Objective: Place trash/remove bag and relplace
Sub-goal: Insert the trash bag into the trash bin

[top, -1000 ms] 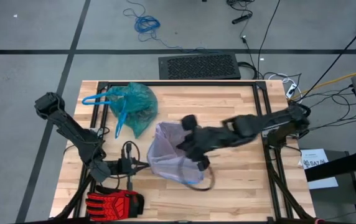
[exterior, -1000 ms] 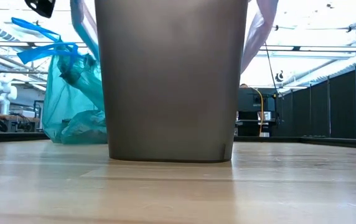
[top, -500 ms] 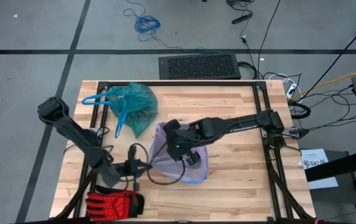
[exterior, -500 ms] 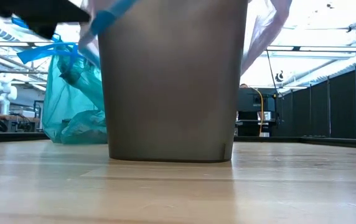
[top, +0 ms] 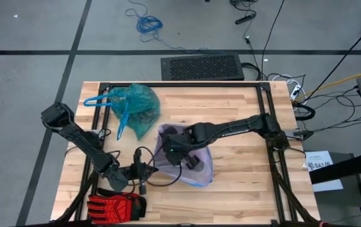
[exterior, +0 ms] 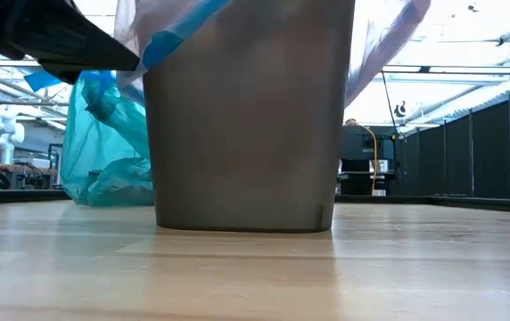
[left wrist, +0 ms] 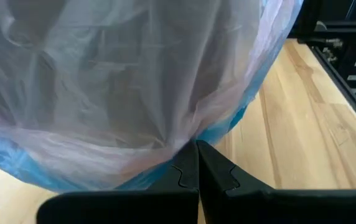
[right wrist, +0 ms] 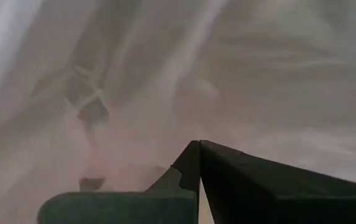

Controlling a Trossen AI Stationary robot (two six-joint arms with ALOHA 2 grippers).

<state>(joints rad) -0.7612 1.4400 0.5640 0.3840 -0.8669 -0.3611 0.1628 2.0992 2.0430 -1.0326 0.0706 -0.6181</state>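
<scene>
The teal-green bag [top: 135,106] lies bunched on the table's far left, blue drawstring loops [top: 98,99] trailing from it; it also shows in the low view [exterior: 103,152]. The trash is out of view. A grey-brown bin [exterior: 246,125] stands mid-table with a pale lilac bag [top: 198,173] draped over its rim. My left gripper [left wrist: 197,163] is shut on that bag at the bin's left side [top: 146,171]. My right gripper [right wrist: 199,144] is shut and reaches down into the bag's mouth [top: 183,154], with lilac film all around it. My left gripper pinches the lilac bag's blue-edged rim [left wrist: 218,134] between its two fingers, coming nearly level from the table's left. The film runs from the fingers up over the bin's rim. One layer or several, I cannot tell. My right gripper's shut fingers point down inside the lilac bag; I cannot tell whether they touch the film.
A red-and-black glove [top: 116,205] lies at the table's near left corner. Bare wood [top: 243,170] lies right of the bin. A dark frame rail [top: 180,84] runs along the table's far edge.
My right gripper has swung toward the table's left and tipped down into the lilac bag's mouth. My left gripper has sunk a little and gone toward the bin with the bag's rim. The blue rim has come down over the bin's left side.
</scene>
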